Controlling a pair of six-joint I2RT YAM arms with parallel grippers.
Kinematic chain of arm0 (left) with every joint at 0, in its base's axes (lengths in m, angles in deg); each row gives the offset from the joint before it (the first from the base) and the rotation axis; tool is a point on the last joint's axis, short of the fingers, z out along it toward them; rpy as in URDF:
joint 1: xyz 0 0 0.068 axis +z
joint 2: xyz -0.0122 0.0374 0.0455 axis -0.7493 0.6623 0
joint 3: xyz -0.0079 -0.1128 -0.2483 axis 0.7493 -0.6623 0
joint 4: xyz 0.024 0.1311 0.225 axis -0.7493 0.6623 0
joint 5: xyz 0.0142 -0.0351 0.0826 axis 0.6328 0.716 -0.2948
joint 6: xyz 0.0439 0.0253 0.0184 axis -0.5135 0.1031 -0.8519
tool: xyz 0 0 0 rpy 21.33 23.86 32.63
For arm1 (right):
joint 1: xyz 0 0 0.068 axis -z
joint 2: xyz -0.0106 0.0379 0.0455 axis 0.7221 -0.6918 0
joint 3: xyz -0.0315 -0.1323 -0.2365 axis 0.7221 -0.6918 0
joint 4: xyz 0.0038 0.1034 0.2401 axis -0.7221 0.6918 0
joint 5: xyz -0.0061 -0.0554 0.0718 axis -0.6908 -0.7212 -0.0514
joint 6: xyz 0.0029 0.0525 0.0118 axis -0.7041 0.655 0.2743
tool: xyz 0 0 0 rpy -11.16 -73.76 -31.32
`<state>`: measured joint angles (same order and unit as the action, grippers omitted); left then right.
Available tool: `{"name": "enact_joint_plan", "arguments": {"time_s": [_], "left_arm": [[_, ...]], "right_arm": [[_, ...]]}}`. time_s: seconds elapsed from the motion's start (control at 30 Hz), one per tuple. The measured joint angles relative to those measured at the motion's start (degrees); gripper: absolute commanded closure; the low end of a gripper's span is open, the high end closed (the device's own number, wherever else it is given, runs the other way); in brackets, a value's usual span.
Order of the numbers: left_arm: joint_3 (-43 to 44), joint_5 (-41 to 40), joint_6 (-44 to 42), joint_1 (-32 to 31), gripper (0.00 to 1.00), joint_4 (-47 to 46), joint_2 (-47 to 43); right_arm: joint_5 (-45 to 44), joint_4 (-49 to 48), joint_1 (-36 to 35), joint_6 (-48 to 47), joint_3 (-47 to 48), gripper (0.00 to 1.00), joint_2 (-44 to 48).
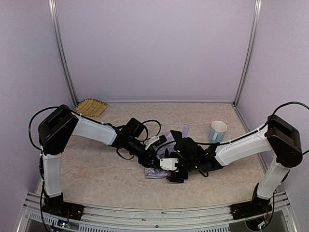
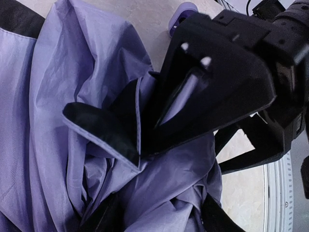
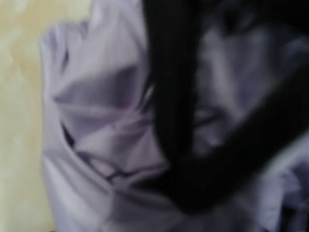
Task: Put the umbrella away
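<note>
Hidden / hard to read:
- Umbrella (image 1: 153,173) mostly covered in the top view. Only a crumpled lavender lump shows at the near side of the two wrists, plus a bit of pale fabric on their far side.
- No shaft can be made out in any view.
- Right wrist view badly blurred: lavender folds, two dark bars crossing them, a strip of beige table (image 1: 96,169) at the left edge. The bars cannot be identified.
- Left wrist view is filled by wrinkled fabric with a turned-up flap of black underside. The big black body of the right gripper (image 1: 173,175) blocks the upper right. A small rounded lavender piece (image 2: 182,12) peeks out past it at the top edge, half cut off.
- Left gripper (image 1: 155,162): only the dark fingers (image 2: 104,217) at the bottom edge of its own view show, cut off by the frame. They stand apart with fabric bunched between. Whether they pinch it, cannot tell.
- Right gripper: jaws hard to read, but they are spread wide, not closed on cloth.

Arm poses:
- Left arm reaches from its near-left base, elbow high, forearm running right to mid-table.
- Right arm mirrors it, forearm running left and slightly near.
- Both wrists meet over the umbrella, close together, angled down.

Umbrella location: mid-table, lying on the surface, collapsed and loosely rumpled.

Other items: light-blue cup (image 1: 217,130) upright, to the right and farther back, apart from the umbrella. Woven yellow mat (image 1: 91,107) at the far-left corner.
</note>
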<state>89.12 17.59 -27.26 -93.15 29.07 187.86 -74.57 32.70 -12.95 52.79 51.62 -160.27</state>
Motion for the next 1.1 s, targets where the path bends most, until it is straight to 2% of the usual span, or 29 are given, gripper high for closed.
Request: {"name": "enact_joint_plan", "arguments": {"time_s": [0.07, 0.2, 0.37, 0.53, 0.8, 0.87, 0.97, 1.03, 1.1], "left_arm": [[0.02, 0.57, -0.04, 0.22, 0.5, 0.02, 0.15], [0.02, 1.88, -0.17, 0.63, 0.48, 0.31, 0.22], [-0.24, 3.69, -0.87, 1.27, 0.31, 1.49, -0.07], [-7.52, 2.27, 1.81, 1.95, 0.26, -2.69, -6.36], [-29.0, -10.43, 8.26, 3.21, 0.31, -22.56, -32.26], [-32.94, -14.82, 6.69, 0.72, 0.3, -26.88, -37.92], [-36.85, -22.03, 0.96, -7.45, 0.29, -29.33, -43.41], [-38.56, -26.34, -3.74, -13.73, 0.27, -29.53, -45.18], [-39.1, -29.57, -7.87, -17.35, 0.25, -28.83, -45.11]], "right_arm": [[-0.17, -0.07, 0.13, -0.57, 0.66, 0.26, -1.64], [0.17, -0.22, 0.94, -0.83, 1.44, 0.57, -2.93], [0.94, 0.24, 1.53, 0.44, 3.3, 0.74, -4.74], [4.5, 1.66, 2.01, 1.84, 4.76, 0.82, -5.11], [17.38, 10.67, 5.31, 7.23, 8.52, 0.84, -5.05], [21.68, 13.55, 5.77, 8.48, 9.88, 0.84, -5.42], [29.55, 18.29, 6.49, 9.88, 12.44, 0.84, -7.3], [34.03, 20.37, 6.88, 10.16, 13.94, 0.84, -8.87], [38.05, 22.49, 7.34, 10.32, 15.39, 0.84, -10.6]]}}
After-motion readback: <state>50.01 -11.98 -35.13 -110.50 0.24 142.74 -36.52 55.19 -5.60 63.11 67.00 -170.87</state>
